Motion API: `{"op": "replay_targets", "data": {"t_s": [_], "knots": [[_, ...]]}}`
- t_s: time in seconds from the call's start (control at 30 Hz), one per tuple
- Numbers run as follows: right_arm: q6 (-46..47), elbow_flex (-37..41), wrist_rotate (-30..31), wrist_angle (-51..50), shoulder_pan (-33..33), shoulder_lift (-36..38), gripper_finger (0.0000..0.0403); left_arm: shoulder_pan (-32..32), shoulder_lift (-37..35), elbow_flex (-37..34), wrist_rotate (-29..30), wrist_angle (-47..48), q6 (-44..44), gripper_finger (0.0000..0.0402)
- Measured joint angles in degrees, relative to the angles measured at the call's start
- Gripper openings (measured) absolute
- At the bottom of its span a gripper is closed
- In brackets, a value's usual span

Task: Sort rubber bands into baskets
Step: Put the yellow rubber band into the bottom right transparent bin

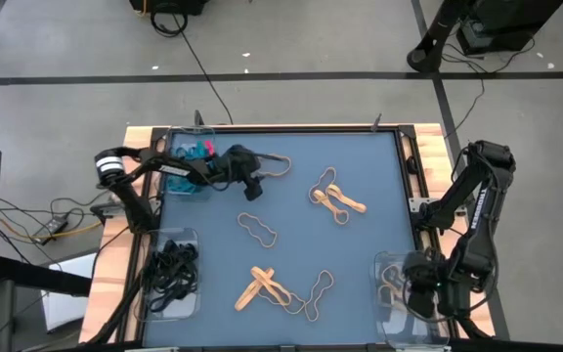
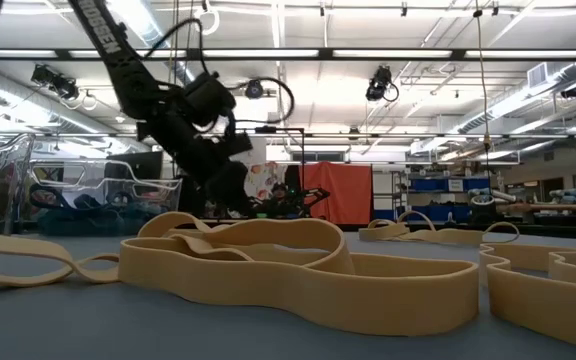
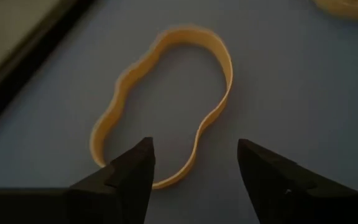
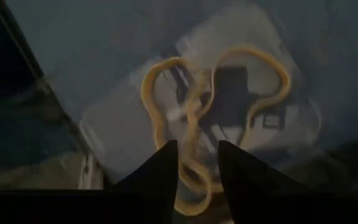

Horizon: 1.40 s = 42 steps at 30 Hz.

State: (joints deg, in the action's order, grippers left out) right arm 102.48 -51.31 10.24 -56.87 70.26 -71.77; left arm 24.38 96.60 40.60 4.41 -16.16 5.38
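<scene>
Left gripper (image 3: 194, 167) gapes above tan band (image 3: 166, 106).

Left gripper (image 3: 194, 165): fingers parted, nothing between them; arm reaches inward, wrist pitched down.
Right gripper (image 4: 197, 165): fingers apart (narrow gap); arm folded, wrist pointing down.

Blue-grey rectangular table mat (image 1: 360, 244) inside light wooden table frame (image 1: 108, 254); black floor cable (image 1: 198, 68) at 12 o'clock, orange partition screen (image 2: 346, 192) beyond.
</scene>
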Motion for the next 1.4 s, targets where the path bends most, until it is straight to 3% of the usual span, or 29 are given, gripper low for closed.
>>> {"op": "replay_targets", "data": {"t_s": [0.33,0.43,0.6,0.67,0.87,1.0,1.1,1.27,1.4], "knots": [[-1.7,0.0,7.7,2.9,0.0,-0.2,0.0127,0.0,8.3,10.1,1.9,11.0,2.0,0.0199],[-1.6,0.0,12.5,3.4,0.0,-0.8,0.0121,0.0,8.5,11.3,2.2,13.3,2.1,0.0154],[-3.5,0.0,27.4,6.4,-0.9,-3.6,0.0117,0.0,8.6,12.0,2.1,14.8,1.9,0.0035],[-5.9,0.0,30.9,8.3,-1.8,-5.3,0.0118,0.0,8.6,12.0,1.0,14.8,1.3,0.0012],[-13.7,0.0,33.6,9.9,-6.5,-8.8,0.0124,-1.5,7.4,11.9,0.3,16.1,0.0,0.0010],[-19.1,0.0,34.3,10.7,-10.0,-9.6,0.0123,-3.6,3.2,11.9,0.2,16.7,-0.9,0.0005],[-25.0,0.0,38.1,12.6,-12.4,-9.6,0.0125,-5.9,-0.3,11.9,0.3,17.4,-1.2,0.0005],[-37.8,0.0,45.2,18.6,-16.9,-9.5,0.0129,-11.4,-4.7,11.9,0.1,18.7,-2.7,0.0005],[-54.8,0.0,45.1,26.8,-20.8,-9.7,0.0129,-16.5,-6.3,11.9,0.1,18.8,-3.8,0.0005]]}}
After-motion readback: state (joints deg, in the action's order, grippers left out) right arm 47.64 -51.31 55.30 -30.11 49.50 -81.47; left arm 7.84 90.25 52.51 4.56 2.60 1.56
